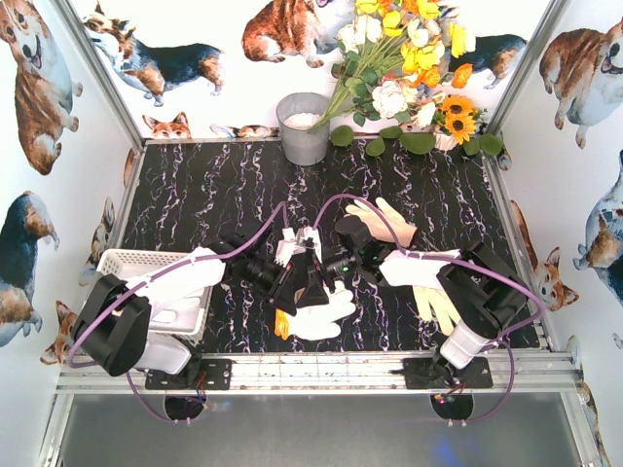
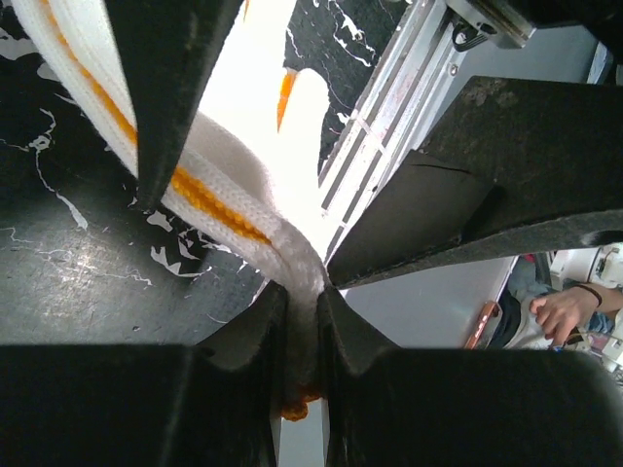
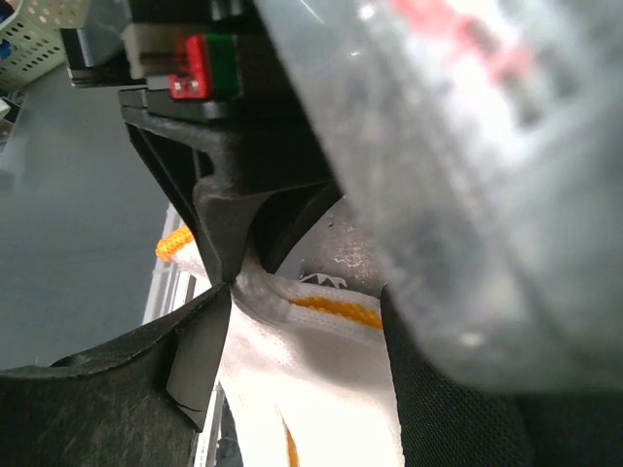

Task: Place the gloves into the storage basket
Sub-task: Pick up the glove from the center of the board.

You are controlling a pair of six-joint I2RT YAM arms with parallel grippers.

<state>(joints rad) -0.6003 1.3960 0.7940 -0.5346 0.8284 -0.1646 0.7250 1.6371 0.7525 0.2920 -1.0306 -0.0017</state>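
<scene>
A white glove with an orange cuff (image 1: pixel 321 316) lies near the table's front centre. My left gripper (image 1: pixel 295 284) is shut on its cuff; the left wrist view shows the cuff fabric (image 2: pixel 229 199) pinched between the jaws (image 2: pixel 302 302). My right gripper (image 1: pixel 327 270) is open, its fingers (image 3: pixel 146 389) straddling the same glove (image 3: pixel 311 389) and closing. A peach glove (image 1: pixel 384 219) lies behind the grippers. A yellow glove (image 1: pixel 435 306) lies under the right arm. The white lattice storage basket (image 1: pixel 122 258) stands at the left, with white gloves inside (image 1: pixel 183 313).
A grey metal bucket (image 1: pixel 304 126) and a bunch of white and yellow flowers (image 1: pixel 409 58) stand at the back. The metal rail (image 1: pixel 311 365) runs along the table's front edge. Purple cables loop over both arms.
</scene>
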